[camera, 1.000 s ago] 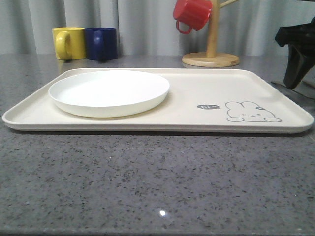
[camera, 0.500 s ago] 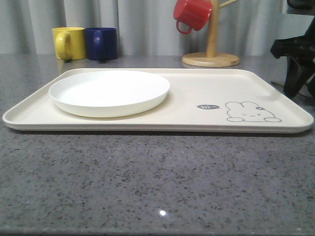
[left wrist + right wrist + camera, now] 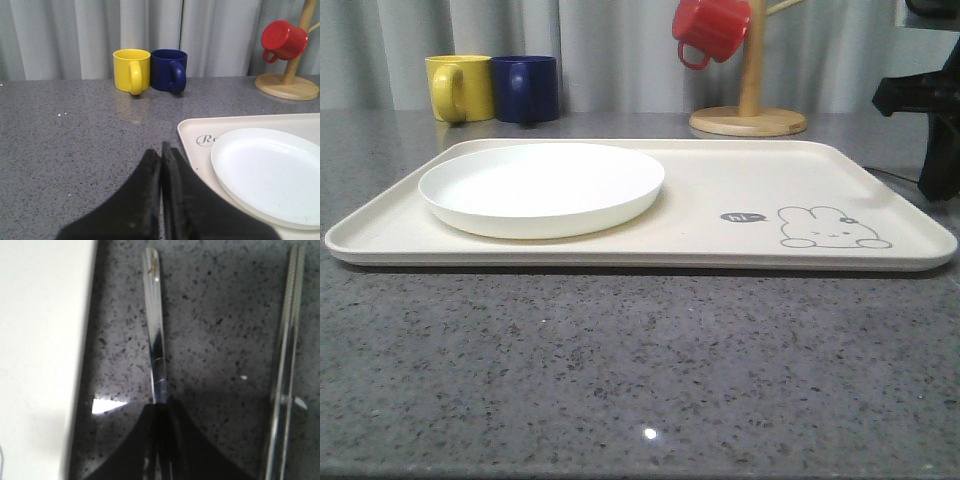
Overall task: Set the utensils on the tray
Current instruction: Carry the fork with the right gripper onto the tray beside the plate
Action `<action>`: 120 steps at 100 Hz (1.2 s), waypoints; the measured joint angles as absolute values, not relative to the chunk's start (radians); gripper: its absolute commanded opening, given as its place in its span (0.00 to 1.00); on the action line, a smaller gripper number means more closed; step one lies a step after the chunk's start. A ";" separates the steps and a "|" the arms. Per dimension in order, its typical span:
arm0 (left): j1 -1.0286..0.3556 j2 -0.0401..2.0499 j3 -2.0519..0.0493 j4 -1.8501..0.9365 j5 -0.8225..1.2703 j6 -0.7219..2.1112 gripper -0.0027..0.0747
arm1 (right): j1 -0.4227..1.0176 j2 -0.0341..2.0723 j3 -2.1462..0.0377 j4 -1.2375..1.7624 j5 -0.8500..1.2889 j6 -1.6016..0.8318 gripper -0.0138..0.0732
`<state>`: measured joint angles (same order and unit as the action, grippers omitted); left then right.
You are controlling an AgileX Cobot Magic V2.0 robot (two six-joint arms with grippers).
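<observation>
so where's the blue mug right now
The blue mug stands at the back left of the counter, beyond the tray, right beside the yellow mug, which is on its left in the front view.

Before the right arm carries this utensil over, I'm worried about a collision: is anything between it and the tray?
Nothing visible stands in the way. The right tool is closed on a slim silver utensil handle lying on the counter beside the tray, with bare counter between them. The chopsticks lie on the far side.

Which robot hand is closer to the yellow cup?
Left. The left gripper hangs over the grey counter beside the tray's end, with the yellow cup ahead of it. The right gripper is past the tray's opposite end, clamped on a utensil handle.
</observation>
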<state>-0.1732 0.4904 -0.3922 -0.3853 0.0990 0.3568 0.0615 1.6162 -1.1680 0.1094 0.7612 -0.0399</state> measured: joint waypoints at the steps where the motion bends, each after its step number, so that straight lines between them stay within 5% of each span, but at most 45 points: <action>1: -0.173 0.490 -0.392 -0.385 0.099 0.357 0.01 | 0.061 1.614 -1.171 0.109 0.765 -0.038 0.13; 29: -0.173 0.490 -0.392 -0.385 0.099 0.357 0.01 | 0.113 1.505 -1.269 0.109 0.861 0.107 0.13; 59: -0.173 0.490 -0.392 -0.385 0.099 0.357 0.01 | 0.338 1.493 -1.308 0.032 0.857 0.386 0.13; 120: -0.173 0.490 -0.392 -0.385 0.098 0.357 0.01 | 0.544 1.678 -1.313 -0.176 0.716 0.789 0.13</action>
